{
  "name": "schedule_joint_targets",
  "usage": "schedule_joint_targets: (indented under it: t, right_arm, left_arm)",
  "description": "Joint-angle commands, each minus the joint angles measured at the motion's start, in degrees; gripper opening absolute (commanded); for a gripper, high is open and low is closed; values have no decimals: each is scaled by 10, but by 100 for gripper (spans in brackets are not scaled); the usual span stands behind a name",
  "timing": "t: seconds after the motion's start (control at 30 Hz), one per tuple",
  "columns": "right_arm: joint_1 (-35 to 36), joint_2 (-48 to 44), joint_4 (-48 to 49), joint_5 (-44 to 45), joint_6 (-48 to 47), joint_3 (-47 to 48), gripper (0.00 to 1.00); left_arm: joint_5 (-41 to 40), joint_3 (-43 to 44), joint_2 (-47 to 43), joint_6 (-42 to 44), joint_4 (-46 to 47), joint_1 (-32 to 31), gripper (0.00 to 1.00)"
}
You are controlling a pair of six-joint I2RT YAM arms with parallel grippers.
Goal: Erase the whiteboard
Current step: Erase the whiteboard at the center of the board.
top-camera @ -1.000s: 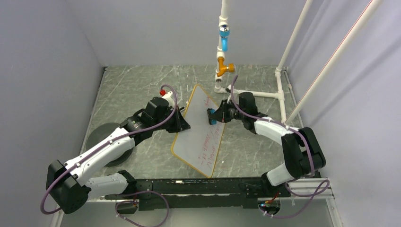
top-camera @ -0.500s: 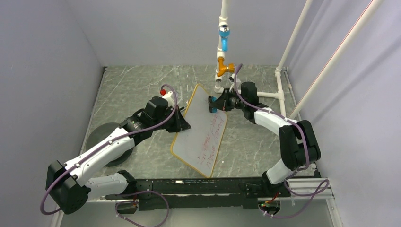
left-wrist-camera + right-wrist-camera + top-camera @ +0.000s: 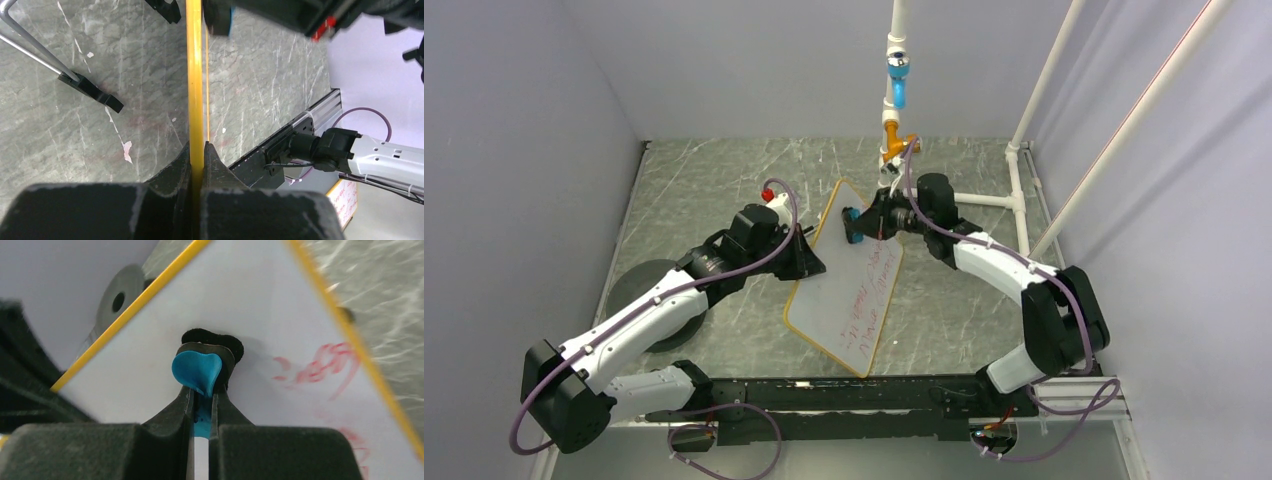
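The whiteboard (image 3: pixel 849 290), white with a yellow-orange frame, stands tilted in mid-table with red handwriting (image 3: pixel 869 290) on its lower half. My left gripper (image 3: pixel 807 262) is shut on its left frame edge; the yellow frame (image 3: pixel 194 75) runs between the fingers in the left wrist view. My right gripper (image 3: pixel 864 225) is shut on the blue-and-black eraser (image 3: pixel 854 225) and presses it on the board's upper part. In the right wrist view the eraser (image 3: pixel 200 371) lies on the white face (image 3: pixel 260 305), with smeared red marks (image 3: pixel 325 365) to its right.
A white pipe stand (image 3: pixel 894 110) with blue and orange fittings rises just behind the board. White pipes (image 3: pixel 1019 200) run along the right side. A dark round disc (image 3: pixel 639 290) lies at the left. A black rail (image 3: pixel 844 395) borders the near edge.
My right gripper has carried the eraser up and to the left across the board's upper part. The left gripper and the board have stayed still.
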Motion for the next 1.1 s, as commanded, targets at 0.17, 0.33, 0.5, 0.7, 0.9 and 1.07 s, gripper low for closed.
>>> schedule_joint_targets:
  t: [0.17,0.33,0.5,0.7,0.9,1.07]
  right_arm:
    - [-79,10,-21,39,-34,-43,0]
    - [-17,-58,-15,20,-53,-95,0]
    - [4,-40,22,39,-13,-37,0]
    - [-77,21,25,69,14,-8,0]
    - [-98,-13,-12,41,-48,-102,0]
    - [-47,-71,17,-2,-33,-117,0]
  left_arm:
    - [39,12,-20,37,66,-3,0]
    - [48,19,-11,46,60,-1,0]
    - [60,20,-6,43,63,0,0]
    - [69,18,-6,47,58,-1,0]
    - [75,21,-5,54,60,-1,0]
    - [80,23,0,55,63,-1,0]
